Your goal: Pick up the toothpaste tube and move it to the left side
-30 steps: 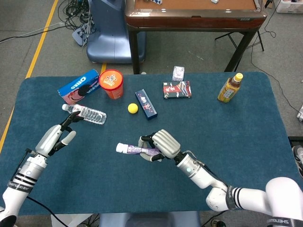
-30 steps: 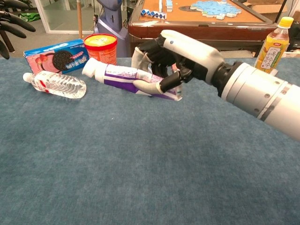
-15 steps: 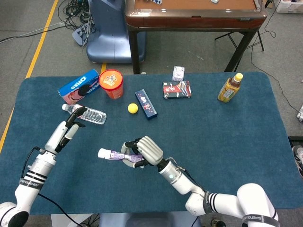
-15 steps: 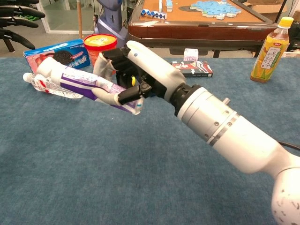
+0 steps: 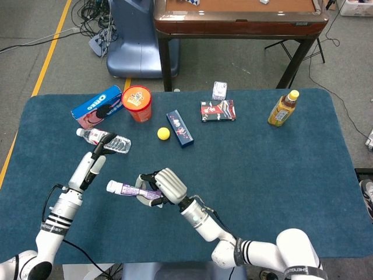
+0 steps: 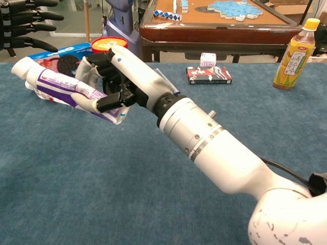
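The right hand (image 5: 160, 185) reaches across with fingers curled round the toothpaste tube (image 5: 129, 189), held above the cloth just below the water bottle (image 5: 106, 140). The left hand (image 5: 98, 158), fingers straight and empty, hovers beside it.

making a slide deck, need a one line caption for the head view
Right hand carries the toothpaste tube leftward above the blue table, toward the open left hand.
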Tool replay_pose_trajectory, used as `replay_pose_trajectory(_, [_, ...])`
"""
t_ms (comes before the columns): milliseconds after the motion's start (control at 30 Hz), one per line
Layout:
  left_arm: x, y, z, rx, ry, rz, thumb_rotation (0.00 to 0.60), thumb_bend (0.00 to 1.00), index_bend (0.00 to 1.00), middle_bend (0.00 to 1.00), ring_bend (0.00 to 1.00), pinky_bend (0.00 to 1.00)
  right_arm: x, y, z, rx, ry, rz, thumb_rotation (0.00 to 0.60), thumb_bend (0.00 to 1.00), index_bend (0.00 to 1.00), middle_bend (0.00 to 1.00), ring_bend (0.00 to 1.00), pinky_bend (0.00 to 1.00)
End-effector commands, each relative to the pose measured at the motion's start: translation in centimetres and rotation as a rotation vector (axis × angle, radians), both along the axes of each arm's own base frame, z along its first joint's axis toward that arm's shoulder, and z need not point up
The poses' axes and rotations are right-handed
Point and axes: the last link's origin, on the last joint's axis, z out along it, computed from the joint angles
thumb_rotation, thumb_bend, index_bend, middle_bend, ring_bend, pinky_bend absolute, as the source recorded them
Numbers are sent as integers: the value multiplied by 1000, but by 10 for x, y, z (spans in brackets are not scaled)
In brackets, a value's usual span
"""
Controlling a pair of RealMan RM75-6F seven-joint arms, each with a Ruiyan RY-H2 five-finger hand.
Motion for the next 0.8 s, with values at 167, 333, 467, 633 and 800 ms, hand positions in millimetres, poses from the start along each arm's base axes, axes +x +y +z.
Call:
replay_pose_trajectory(167, [-1,2,-9,57,6,0,0,131,0,41,18,151,11,0,-10,8,-2,-22,600,655,934,863,743,682])
replay_pose_trajectory(333, [-3,2,-14,87,18,-4,0,109,0,38,15,122,17,1,-14,13,-11,-29,600,655,935,864,743,681])
replay_pose_trajectory(467, [-3,1,-19,99,24,-13,0,92,0,38,13,111,22,0,-15,15,-15,-29,600,655,938,867,749,682])
replay_pose_trajectory(633, [1,-1,-24,98,21,-26,0,83,0,37,13,110,27,-1,-17,17,-22,-33,600,655,940,869,751,682])
replay_pose_trajectory(800, [5,-2,-30,91,14,-32,0,78,0,35,10,110,29,-3,-18,6,-26,-39,600,656,947,874,756,681])
